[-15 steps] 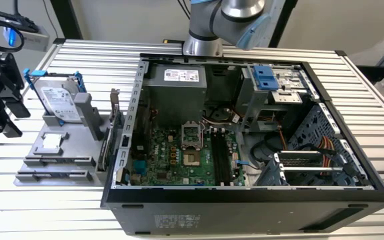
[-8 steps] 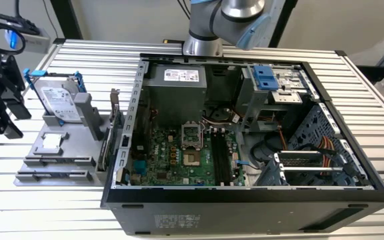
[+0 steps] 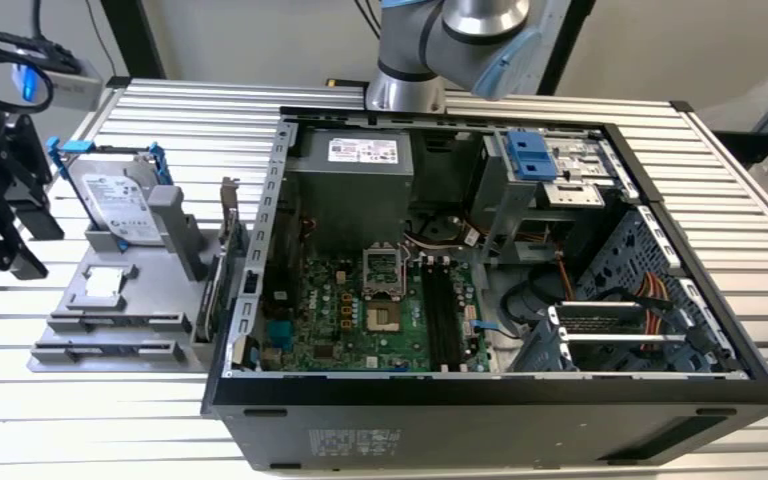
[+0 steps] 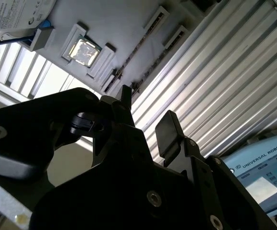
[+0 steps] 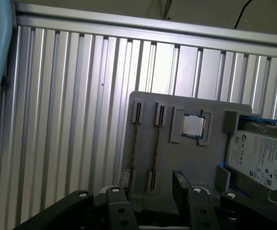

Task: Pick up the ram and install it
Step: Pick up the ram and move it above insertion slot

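Observation:
Two ram sticks stand on edge in the slots of a grey holder [image 3: 124,305], showing as thin dark strips [image 5: 135,143] [image 5: 156,143], also in the second wrist view [image 4: 137,45] and in the exterior view [image 3: 104,323]. My black gripper [image 3: 24,245] hangs at the exterior view's left edge, above and beside the holder. It is open, with nothing between its fingers [image 5: 148,191] [image 4: 148,117]. In the first wrist view the strips run toward the gap between the fingers. The open computer case [image 3: 491,400] shows the motherboard's long black slots [image 3: 440,322].
The holder also carries a silver hard drive in a blue frame [image 3: 120,200] [image 5: 258,155] and a square processor chip [image 3: 107,285] [image 5: 193,125]. An upright card [image 3: 231,250] stands between holder and case. The ribbed aluminium table [image 5: 71,105] surrounds everything. A blue pendant [image 4: 262,177] lies nearby.

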{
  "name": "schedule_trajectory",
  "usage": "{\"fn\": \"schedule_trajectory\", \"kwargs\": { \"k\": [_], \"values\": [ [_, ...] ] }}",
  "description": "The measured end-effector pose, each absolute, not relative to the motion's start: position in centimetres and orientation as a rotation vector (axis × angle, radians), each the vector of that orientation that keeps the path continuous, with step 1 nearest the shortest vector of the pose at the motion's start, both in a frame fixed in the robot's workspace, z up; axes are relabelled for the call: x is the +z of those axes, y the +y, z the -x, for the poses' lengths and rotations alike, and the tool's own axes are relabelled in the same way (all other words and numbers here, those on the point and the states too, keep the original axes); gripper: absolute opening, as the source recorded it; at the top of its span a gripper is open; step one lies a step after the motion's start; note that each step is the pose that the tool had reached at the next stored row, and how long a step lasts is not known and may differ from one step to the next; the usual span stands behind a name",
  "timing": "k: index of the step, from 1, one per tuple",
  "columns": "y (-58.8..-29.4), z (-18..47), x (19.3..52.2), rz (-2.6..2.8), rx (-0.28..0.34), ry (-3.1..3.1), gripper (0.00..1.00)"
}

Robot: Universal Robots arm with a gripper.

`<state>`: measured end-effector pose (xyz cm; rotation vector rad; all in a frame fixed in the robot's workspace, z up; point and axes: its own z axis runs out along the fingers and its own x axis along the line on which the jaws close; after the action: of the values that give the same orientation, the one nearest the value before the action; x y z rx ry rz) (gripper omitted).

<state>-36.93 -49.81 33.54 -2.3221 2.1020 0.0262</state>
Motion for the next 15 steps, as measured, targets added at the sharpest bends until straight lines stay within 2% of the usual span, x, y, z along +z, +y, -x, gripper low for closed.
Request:
{"fn": "schedule_trajectory", "kwargs": {
  "k": [15],
  "values": [
    [-49.81, 36.93, 33.19, 2.322, 0.026, 2.102, 1.00]
  ]
}}
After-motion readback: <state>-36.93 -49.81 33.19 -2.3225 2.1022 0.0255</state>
